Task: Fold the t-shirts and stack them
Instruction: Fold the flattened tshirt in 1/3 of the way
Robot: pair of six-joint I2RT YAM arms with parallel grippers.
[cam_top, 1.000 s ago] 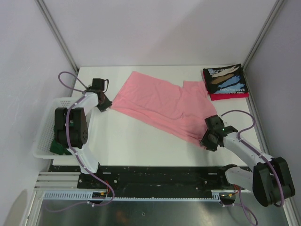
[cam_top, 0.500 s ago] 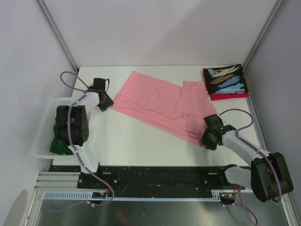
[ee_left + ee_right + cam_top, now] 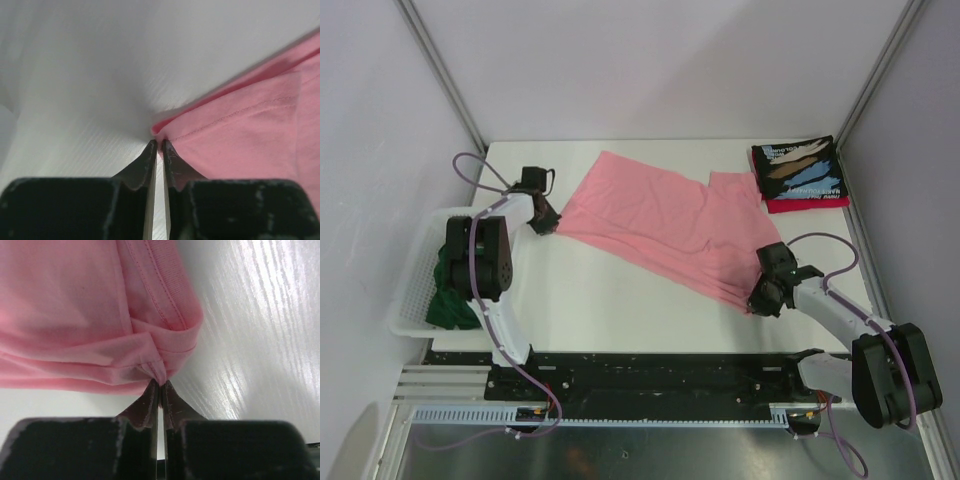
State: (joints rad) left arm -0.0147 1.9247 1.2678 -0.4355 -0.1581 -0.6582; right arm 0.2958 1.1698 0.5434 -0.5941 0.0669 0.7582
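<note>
- The white table [image 3: 620,300] is showing between the shirt and its near edge.
- The light pink t-shirt [image 3: 650,215] is lying spread across mid-table.
- The left gripper [image 3: 159,145] is pinching its left corner.
- The right gripper [image 3: 160,384] is pinching its near-right hem.

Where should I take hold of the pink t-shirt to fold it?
At its two end corners: the hemmed left corner, approached from the left, and the bunched near-right fold, approached from the near side. The pink t-shirt lies flat, so only its edges offer a pinch. The left gripper and right gripper are shut on exactly those spots.
</note>
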